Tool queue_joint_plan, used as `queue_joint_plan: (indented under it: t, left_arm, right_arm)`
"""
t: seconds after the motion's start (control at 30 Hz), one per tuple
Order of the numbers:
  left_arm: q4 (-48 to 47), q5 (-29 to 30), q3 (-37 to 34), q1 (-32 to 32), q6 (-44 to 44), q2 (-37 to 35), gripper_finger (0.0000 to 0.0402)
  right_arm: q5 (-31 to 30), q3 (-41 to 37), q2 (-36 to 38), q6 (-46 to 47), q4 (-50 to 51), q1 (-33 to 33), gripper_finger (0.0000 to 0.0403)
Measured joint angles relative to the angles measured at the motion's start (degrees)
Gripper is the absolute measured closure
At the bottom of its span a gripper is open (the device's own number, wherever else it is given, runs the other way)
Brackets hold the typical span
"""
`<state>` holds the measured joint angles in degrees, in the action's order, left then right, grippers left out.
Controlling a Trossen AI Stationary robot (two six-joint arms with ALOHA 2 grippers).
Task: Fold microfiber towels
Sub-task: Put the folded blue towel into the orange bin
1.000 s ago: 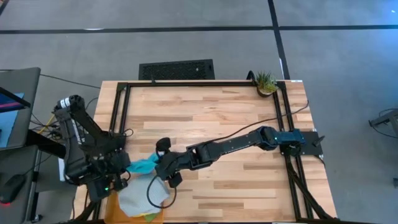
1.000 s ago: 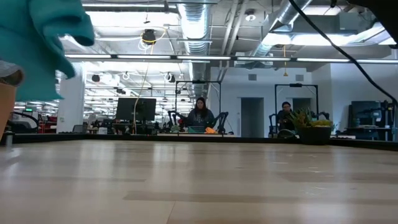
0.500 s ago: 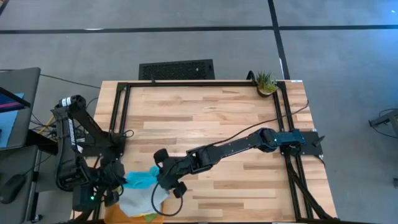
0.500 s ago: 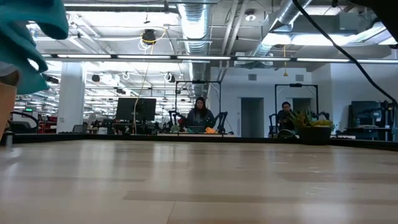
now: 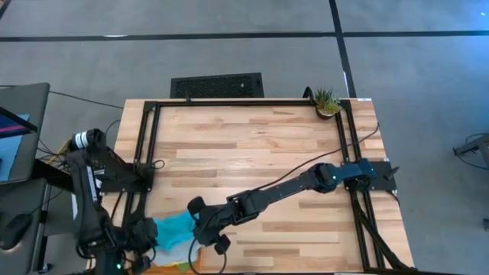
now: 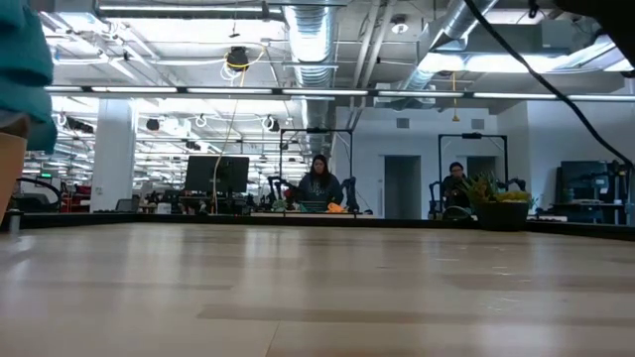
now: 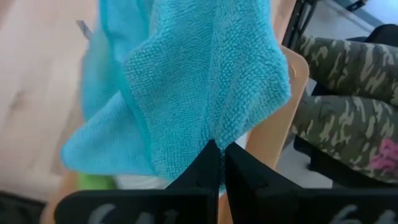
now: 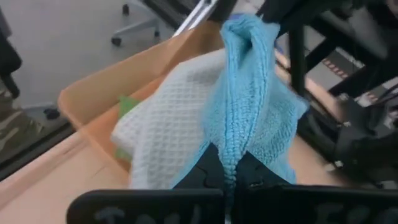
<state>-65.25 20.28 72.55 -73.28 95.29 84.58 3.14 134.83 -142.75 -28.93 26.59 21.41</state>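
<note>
The turquoise towel (image 5: pixel 173 228) hangs bunched between my two grippers at the table's near left corner, above the orange tray (image 8: pixel 93 93). My left gripper (image 5: pixel 150 232) is shut on its left end and my right gripper (image 5: pixel 194 228) on its right end. In the tray a light grey towel (image 8: pixel 165 118) lies on top of a green one (image 8: pixel 127 102). In the low view only a corner of the turquoise towel (image 6: pixel 20 55) shows at the left edge. My left gripper pinches a gathered fold of the turquoise towel (image 7: pixel 214 134) between its two fingertips, coming from above and pointing steeply down. The cloth spreads away from the fingers in slack folds over the tray. My right gripper pinches a bunched ridge of the turquoise towel (image 8: pixel 231 146) between its two fingers, slanting down from the table's right. Several layers are gathered there. The cloth runs slack toward the other gripper, above the grey towel.
A small potted plant (image 5: pixel 326 101) stands at the far right corner. A black frame (image 5: pixel 229 101) runs round the wooden table top. A person's camouflage trousers (image 7: pixel 348 93) show beyond the near left corner. Bare wood (image 5: pixel 260 145) lies across the table's middle and far side.
Both grippers have carried the turquoise towel toward the table's near edge and a little down, from beside the tray to over it. The left arm has swung toward the near edge and both grippers have tipped further down. In the low view the towel has slid out at the left.
</note>
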Motion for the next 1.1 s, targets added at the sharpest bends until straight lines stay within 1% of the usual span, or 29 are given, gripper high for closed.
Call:
queue_joint_plan:
  t: [0.13,0.23,0.37,0.63,0.7,0.77,1.0,1.1]
  left_arm:
    - [3.55,0.07,0.00,0.00,0.00,3.16,0.0401]
    - [4.15,0.13,0.02,0.00,0.02,5.08,0.0401]
    - [4.22,-0.57,0.00,0.00,1.53,6.04,0.0401]
    - [4.24,-6.97,-0.09,0.00,5.33,6.55,0.0397]
    - [4.28,-8.05,-0.09,0.02,6.69,6.55,0.0385]
    - [4.31,-7.89,-0.09,0.04,7.48,6.55,0.0367]
    - [4.84,-7.06,-0.09,0.13,6.75,6.53,0.0294]
    - [5.51,-6.95,-0.09,0.15,6.78,6.53,0.0269]
  right_arm:
    - [0.31,-0.40,-0.16,0.73,0.04,0.32,0.0392]
    - [0.40,-1.04,-0.19,2.63,-0.10,0.28,0.0389]
    - [0.43,-1.05,-0.22,6.22,-0.09,-0.03,0.0371]
    - [0.38,-1.05,-0.02,6.54,0.53,-0.07,0.0328]
    - [0.36,-1.05,-0.03,6.51,0.39,-0.05,0.0315]
    - [0.26,-1.05,-0.02,6.43,0.19,0.00,0.0297]
    - [-0.05,-1.05,0.00,6.47,0.02,-0.03,0.0213]
    - [-0.09,-1.04,0.42,6.45,0.58,-0.03,0.0185]
